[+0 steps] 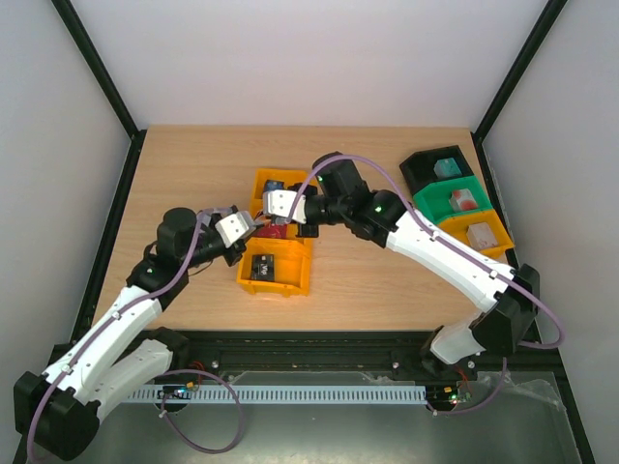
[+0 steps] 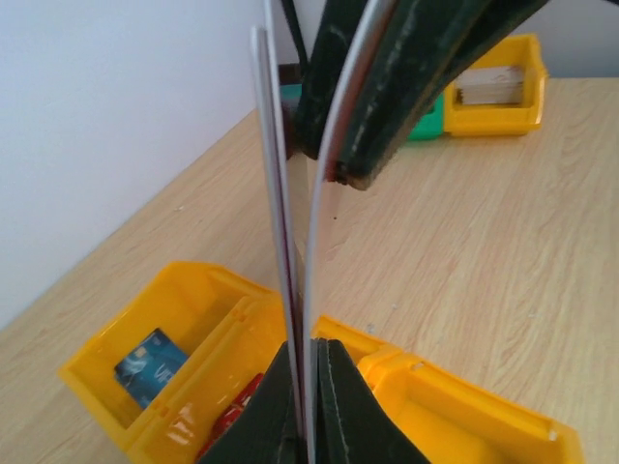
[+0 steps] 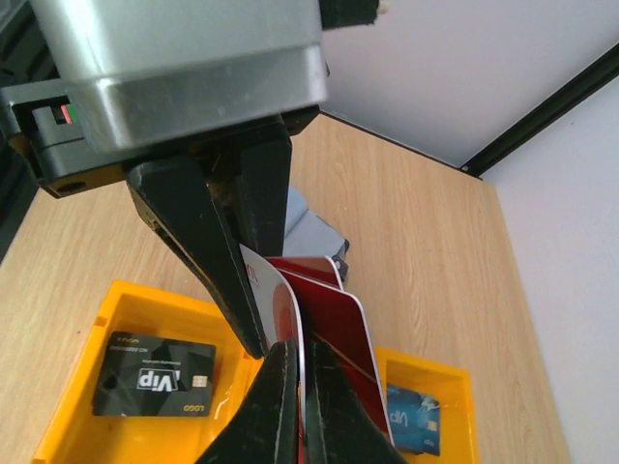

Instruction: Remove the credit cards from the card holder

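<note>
Over the yellow bin (image 1: pixel 295 277): some red cards out, black and blue ones still in.
Top view: left tool (image 1: pixel 250 232) and right tool (image 1: pixel 280 220) meet above the table (image 1: pixel 193 174); a black card (image 1: pixel 261 268) lies in the bin. Left wrist: left tool clenched on thin edge-on sheets, apparently the card holder's; a blue card (image 2: pixel 150 362) lies binned. Right wrist: right tool clenched on a red card (image 3: pixel 334 324), with the card holder (image 3: pixel 311 230) just behind.

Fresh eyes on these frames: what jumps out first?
Both arms meet over the yellow three-compartment bin at mid-table. The left fingers and right fingers are both shut on a fan of red cards, held upright between them. A black VIP card and a blue card lie in the bin's end compartments.
</note>
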`<state>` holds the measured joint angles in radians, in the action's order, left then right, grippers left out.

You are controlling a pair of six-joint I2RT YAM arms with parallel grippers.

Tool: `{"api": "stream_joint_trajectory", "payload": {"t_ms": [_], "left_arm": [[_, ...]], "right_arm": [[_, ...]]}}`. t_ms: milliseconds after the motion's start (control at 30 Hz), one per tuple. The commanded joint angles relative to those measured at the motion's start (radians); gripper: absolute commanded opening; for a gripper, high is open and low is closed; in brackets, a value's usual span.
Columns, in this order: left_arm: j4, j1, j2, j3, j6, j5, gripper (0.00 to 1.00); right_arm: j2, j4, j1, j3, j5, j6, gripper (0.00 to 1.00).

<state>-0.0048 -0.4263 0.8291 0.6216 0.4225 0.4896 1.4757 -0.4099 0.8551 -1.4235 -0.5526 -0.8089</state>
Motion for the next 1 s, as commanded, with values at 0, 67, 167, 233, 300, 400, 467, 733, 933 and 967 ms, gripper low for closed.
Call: {"api": "stream_joint_trajectory", "payload": {"t_ms": [0,67,167,233,300,400,467,733,933,967], "left_arm": [[-0.011,-0.005,-0.029,0.020,-0.040,0.169,0.02],[-0.028,-0.005,-0.029,0.022,-0.039,0.180,0.02],[-0.051,-0.005,-0.028,0.027,-0.019,0.178,0.02],[-0.061,-0.005,-0.027,0.028,-0.008,0.177,0.02],[-0.066,-0.005,-0.026,0.026,-0.003,0.180,0.02],[-0.069,-0.005,-0.024,0.024,-0.001,0.182,0.02],[-0.075,-0.005,-0.022,0.024,0.006,0.180,0.02],[-0.130,-0.006,-0.007,0.026,0.035,0.158,0.02],[-0.194,-0.006,-0.001,0.016,0.093,0.121,0.02],[-0.201,-0.006,0.002,0.015,0.100,0.115,0.02]], "right_arm": [[-0.050,-0.022,-0.066,0.016,0.013,0.059,0.01],[-0.073,-0.015,-0.090,0.022,-0.004,0.071,0.02],[-0.095,-0.011,-0.113,0.025,-0.039,0.083,0.01],[-0.106,-0.004,-0.123,0.027,-0.064,0.091,0.02],[-0.115,0.009,-0.131,0.032,-0.093,0.100,0.01],[-0.124,0.030,-0.135,0.038,-0.116,0.112,0.02],[-0.125,0.038,-0.137,0.032,-0.134,0.120,0.01],[-0.126,0.056,-0.158,-0.004,-0.224,0.160,0.02],[-0.146,0.037,-0.174,0.006,-0.212,0.156,0.01],[-0.146,0.031,-0.176,0.006,-0.207,0.153,0.01]]}}
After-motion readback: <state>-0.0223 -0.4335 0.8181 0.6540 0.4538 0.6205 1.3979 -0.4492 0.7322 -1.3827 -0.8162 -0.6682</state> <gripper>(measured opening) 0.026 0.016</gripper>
